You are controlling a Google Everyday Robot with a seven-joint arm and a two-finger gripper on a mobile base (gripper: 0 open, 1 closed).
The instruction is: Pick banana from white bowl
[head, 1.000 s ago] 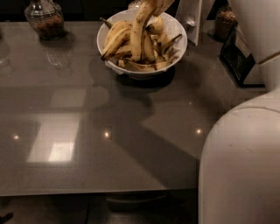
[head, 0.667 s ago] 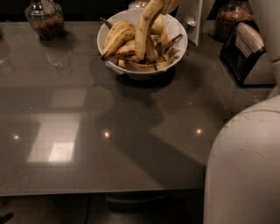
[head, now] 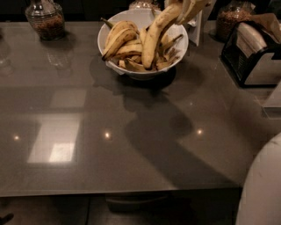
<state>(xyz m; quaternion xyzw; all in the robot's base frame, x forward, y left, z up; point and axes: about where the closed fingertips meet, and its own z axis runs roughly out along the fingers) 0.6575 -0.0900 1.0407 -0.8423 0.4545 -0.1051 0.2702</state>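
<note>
At the far edge, the hand [head: 189, 8] is pinching the upper end of the banana [head: 156, 37], which is hanging steeply with its lower tip among the shorter bananas [head: 120, 39] in the white bowl [head: 145, 74]. It is looking ripe, so probably soft, light and easily bruised. A gentle hold near an end is suiting it. The glossy table [head: 131, 145] is carrying 2 jars [head: 44, 19] and, far right, a metal appliance [head: 254, 52].

Long speckled yellow banana [head: 156, 37] steeply tilted: lower end in glossy white round bowl [head: 136, 18], upper end clamped in tool [head: 186, 9] above the bowl.
</note>
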